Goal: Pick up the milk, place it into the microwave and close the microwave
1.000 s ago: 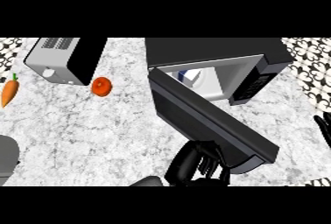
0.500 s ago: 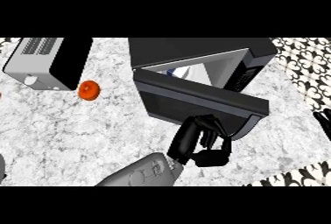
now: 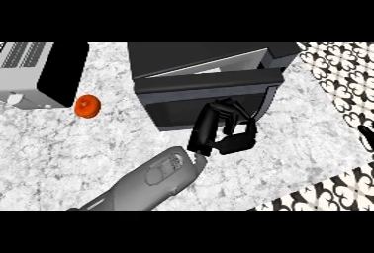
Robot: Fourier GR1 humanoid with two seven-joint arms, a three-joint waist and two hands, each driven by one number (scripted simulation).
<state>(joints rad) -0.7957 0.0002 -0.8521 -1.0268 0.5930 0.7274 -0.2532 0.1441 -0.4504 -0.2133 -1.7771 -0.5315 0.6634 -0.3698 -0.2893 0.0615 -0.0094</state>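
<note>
– Below the microwave (image 3: 211, 57), nearest the viewer: the left forearm (image 3: 153, 180) crosses the counter (image 3: 66, 153) at a slant. The left hand (image 3: 223, 137) is half-closed against the door (image 3: 175, 106), toward the door's right half. Its fingers (image 3: 219, 111) are curled against the panel, pushing and gripping nothing.

– Where is the milk?

– Not visible. It is not on the counter around the microwave and not in either hand. Judged to be inside, behind the door. A pale sliver (image 3: 208, 70) shows in the narrow gap above the door's top edge, but what it is cannot be told.

– What could go wrong?

– 1) The door may stop short of latching; the gap is open, wider at the microwave's right. 2) If the carton stands close to the opening, the door could hit it and tip it. 3) The fingers bear on a smooth panel, so they could slide off toward the microwave's right corner. 4) The push could shove the whole microwave back instead of swinging the door.

– What is hidden or unclear?

– The cavity, the latch and the hinge side are all covered by the door. Right of the microwave, at the view's edge, is a small dark shape, probably the right hand (image 3: 364, 134); it is cut off and its pose cannot be told. Left of the microwave are a round orange-red item (image 3: 87, 105), kind unclear, and a toaster (image 3: 29, 74), partly cropped.
</note>
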